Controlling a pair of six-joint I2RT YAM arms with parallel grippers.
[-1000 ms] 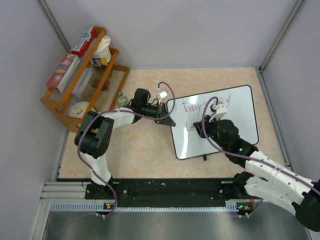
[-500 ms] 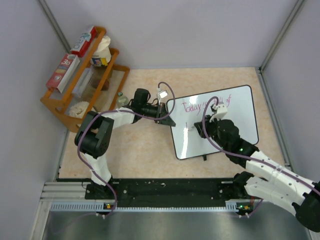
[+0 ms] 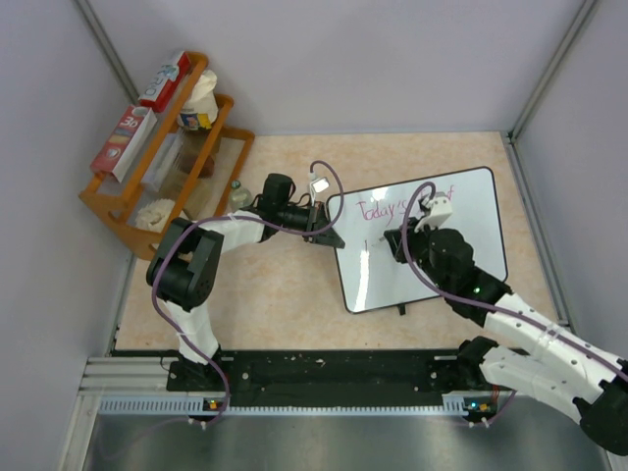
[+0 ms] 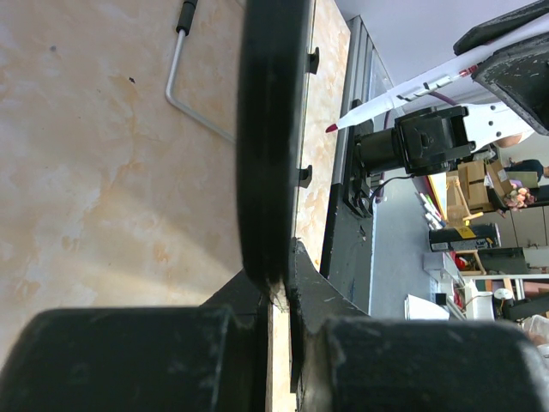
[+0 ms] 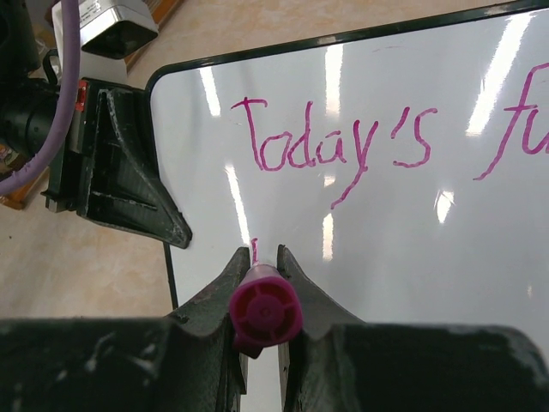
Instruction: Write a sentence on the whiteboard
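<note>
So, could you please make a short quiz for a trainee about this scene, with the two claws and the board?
1. True or false: the left claw is shut on the edge of the glossy white rectangular whiteboard with a thin black frame.
2. What does the right claw grip? A) a white marker pen with a magenta end; B) a blue sponge; C) nothing.
3. Fill in: the first word of the pink-magenta cursive handwriting is ____.
Key: 1 true; 2 A; 3 Today's.
</note>
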